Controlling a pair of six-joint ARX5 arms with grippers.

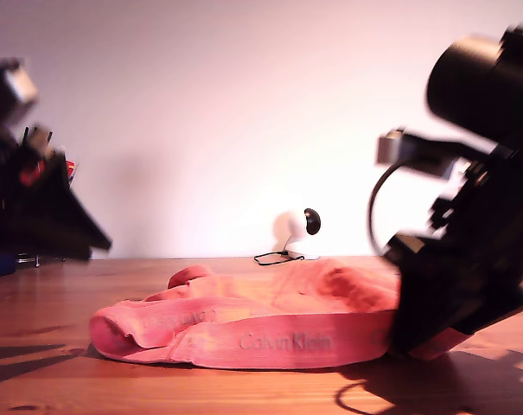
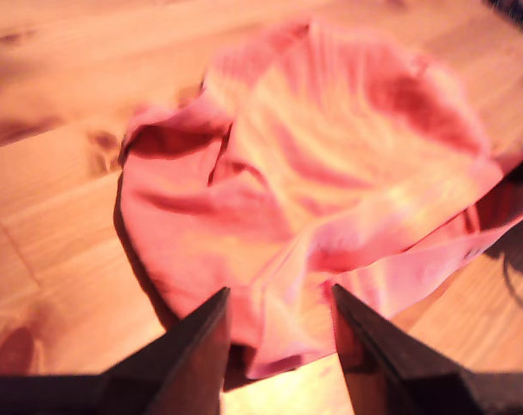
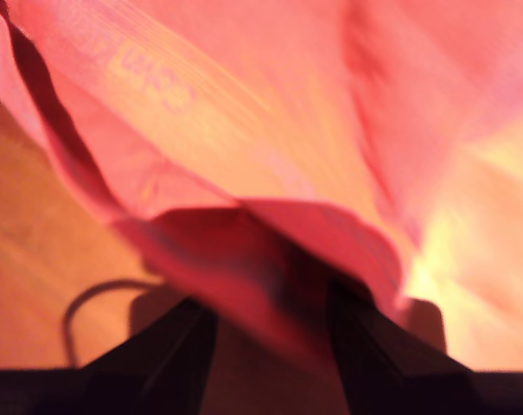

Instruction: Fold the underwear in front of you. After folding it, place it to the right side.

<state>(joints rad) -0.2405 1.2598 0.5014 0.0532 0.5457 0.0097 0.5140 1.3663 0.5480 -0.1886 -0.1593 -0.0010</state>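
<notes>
The underwear lies crumpled on the wooden counter, stretched across the middle of the exterior view with its paler waistband facing the camera, the grey lettering readable along it. At the exterior view's left the cloth bunches into a rolled, rounded end; at the exterior view's right it runs up to a big dark arm that sits low over the counter, its shadow spreading beneath it.

My second gripper is that tool at the right of the exterior view. Its wrist camera is nearly filled with coral cloth: a fold of the waistband edge drapes down between the two dark fingers, and the fabric covers the gap. The fingers stand somewhat apart with cloth lying in between, but the picture is too blurred to tell whether they are pinching it or merely under it.

My first gripper has its fingers spread, with an edge of the garment hanging into the gap between them; the rest of the cloth spreads away over the boards. It does not visibly clamp the fabric.

The other dark arm at the exterior view's left is raised off the counter. A small white camera stands behind the garment, against the wall.
</notes>
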